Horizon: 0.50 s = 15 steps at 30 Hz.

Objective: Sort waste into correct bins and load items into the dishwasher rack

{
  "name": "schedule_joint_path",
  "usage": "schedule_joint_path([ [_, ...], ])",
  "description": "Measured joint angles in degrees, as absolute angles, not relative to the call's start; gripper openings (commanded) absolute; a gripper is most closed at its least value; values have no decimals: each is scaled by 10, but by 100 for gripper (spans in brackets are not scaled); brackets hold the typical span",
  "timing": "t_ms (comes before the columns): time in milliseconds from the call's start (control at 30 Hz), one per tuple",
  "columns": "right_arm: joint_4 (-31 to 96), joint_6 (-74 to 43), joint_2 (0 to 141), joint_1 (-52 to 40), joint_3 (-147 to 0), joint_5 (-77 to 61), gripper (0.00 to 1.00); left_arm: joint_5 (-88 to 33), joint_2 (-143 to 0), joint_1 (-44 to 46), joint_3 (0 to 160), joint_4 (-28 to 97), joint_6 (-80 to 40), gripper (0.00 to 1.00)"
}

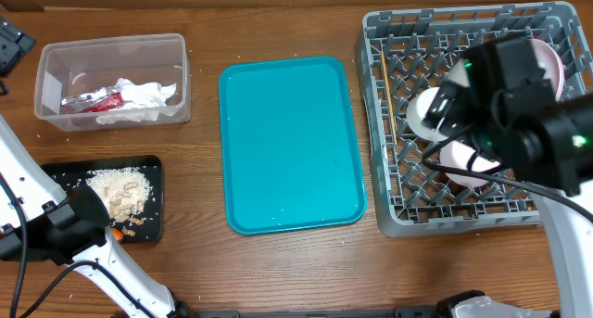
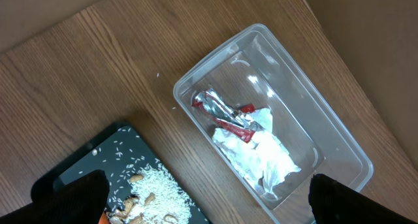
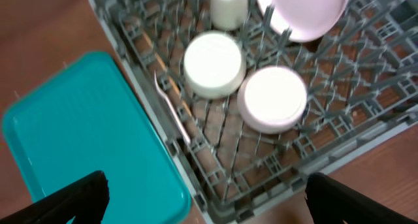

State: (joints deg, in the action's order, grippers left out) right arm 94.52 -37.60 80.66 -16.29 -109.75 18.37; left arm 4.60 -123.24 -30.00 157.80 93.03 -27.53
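My right arm (image 1: 537, 123) hangs over the grey dishwasher rack (image 1: 371, 123), my left claw (image 2: 209, 204) is open and empty well away from the napkin (image 2: 261, 159) in the clear tub (image 2: 320, 96), and my right claw (image 3: 206, 198) is open and empty over two small white bowls (image 3: 214, 64), so I'd lift straight up.

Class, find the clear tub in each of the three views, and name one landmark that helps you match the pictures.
Overhead: tub at upper left, with the napkin inside.
Left wrist: tub right of centre, lying diagonally.
Right wrist: not in it.
Landmark: the black tray, just below the tub overhead and at lower left in the left wrist view.
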Motion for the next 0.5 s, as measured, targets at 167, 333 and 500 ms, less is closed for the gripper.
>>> schedule_joint_path([
  [167,803,-254,679,-94,-1066,180,100,46,-1232,-300,1578,931,-275,100],
  [333,620,-145,520,3,-884,128,100,46,-1232,-300,1578,930,-275,100],
  [500,387,-105,359,56,-575,67,100,47,-1232,-300,1578,930,-275,100],
])
